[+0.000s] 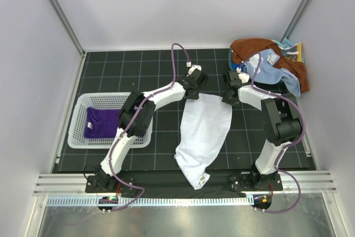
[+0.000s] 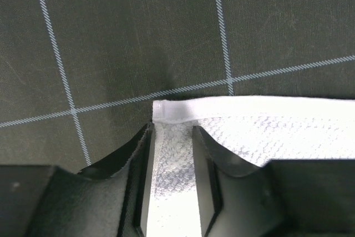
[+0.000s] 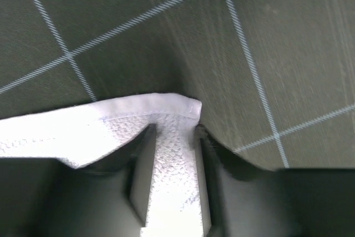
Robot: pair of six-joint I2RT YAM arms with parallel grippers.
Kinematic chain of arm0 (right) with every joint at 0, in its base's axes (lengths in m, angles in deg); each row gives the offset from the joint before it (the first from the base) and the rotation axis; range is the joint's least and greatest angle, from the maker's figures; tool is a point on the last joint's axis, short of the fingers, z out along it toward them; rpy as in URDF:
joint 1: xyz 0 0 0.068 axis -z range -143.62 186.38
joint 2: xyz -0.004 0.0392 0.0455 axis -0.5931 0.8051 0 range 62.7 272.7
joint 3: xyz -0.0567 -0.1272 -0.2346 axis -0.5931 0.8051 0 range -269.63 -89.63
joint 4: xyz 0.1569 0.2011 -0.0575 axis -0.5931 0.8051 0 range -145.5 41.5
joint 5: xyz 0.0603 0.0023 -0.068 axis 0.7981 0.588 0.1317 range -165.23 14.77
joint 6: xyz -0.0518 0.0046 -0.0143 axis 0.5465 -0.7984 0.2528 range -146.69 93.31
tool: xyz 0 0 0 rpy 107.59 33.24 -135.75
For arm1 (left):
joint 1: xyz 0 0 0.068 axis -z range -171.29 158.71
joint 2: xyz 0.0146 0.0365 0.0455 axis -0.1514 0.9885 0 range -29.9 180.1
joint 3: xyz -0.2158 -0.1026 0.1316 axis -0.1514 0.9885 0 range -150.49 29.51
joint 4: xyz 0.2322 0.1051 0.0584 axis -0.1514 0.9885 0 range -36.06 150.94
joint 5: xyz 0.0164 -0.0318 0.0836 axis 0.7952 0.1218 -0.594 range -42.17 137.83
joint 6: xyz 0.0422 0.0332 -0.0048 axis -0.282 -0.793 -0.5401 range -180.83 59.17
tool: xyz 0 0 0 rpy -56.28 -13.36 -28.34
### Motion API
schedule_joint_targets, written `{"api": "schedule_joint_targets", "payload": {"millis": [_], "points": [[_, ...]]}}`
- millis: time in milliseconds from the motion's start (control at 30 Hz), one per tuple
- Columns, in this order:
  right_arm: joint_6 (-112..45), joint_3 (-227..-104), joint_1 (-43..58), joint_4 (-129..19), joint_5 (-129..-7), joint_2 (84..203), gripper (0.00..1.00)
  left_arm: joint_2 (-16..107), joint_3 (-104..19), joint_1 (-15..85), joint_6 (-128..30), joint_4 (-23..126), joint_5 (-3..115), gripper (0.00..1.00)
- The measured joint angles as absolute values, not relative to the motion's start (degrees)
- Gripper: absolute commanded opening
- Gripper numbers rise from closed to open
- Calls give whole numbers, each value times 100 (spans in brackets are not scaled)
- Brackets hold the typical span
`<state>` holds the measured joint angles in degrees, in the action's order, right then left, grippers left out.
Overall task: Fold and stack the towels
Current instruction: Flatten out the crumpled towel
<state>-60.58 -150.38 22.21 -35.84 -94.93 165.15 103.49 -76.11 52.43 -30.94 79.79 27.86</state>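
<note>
A plain white towel point(image 1: 202, 131) lies stretched on the black gridded mat, its far edge between the open fingers of both grippers and its near end with a label by the front rail. My left gripper point(image 1: 192, 94) is closing on the towel's far left corner, seen in the left wrist view point(image 2: 173, 129) with white cloth point(image 2: 266, 126) between the fingers. My right gripper point(image 1: 231, 99) is closing on the far right corner, seen in the right wrist view point(image 3: 173, 129) with the hem point(image 3: 83, 123) across it. A dark purple towel point(image 1: 101, 122) lies folded in the basket.
The white slotted basket point(image 1: 83, 99) stands at the left of the mat. A heap with a rust-brown towel point(image 1: 249, 48) and a light blue towel point(image 1: 275, 71) sits in the far right corner. White walls close in the mat on three sides.
</note>
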Motion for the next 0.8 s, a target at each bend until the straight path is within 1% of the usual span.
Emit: {"api": "schedule_joint_targets", "payload": {"millis": [33, 67, 167, 200, 267, 333, 367, 433, 633, 800], "points": [[-6025, -15091, 2221, -3579, -9473, 16555, 32, 10353, -7611, 5243, -3081, 7963, 2773, 29], [-5994, -15139, 2221, -3584, -9458, 16592, 24, 10355, -7611, 5243, -3070, 7944, 2765, 26], [-5924, -15275, 2221, -3579, -9399, 16692, 15, 10364, -7611, 5245, -3057, 7891, 2752, 16], [-5903, -15314, 2221, -3579, -9375, 16716, 11, 10364, -7611, 5247, -3057, 7878, 2745, 13], [-5839, -15393, 2221, -3573, -9333, 16762, 6, 10364, -7609, 5247, -3055, 7861, 2695, 6], [-5798, -15473, 2221, -3547, -9281, 16786, 5, 10362, -7578, 5247, -3057, 7832, 2609, 1], [-5780, -15508, 2221, -3531, -9261, 16786, 3, 10351, -7545, 5247, -3057, 7795, 2553, 0], [-5723, -15655, 2221, -3442, -9224, 16786, 1, 10276, -7430, 5247, -3079, 7749, 2456, 0], [-5614, -16070, 2170, -3304, -9086, 16631, 1, 9944, -7154, 5241, -3135, 7813, 2205, 0], [-5542, -16116, 2065, -3029, -9030, 16006, 1, 9177, -6734, 5245, -3133, 7839, 2144, 0]]}}
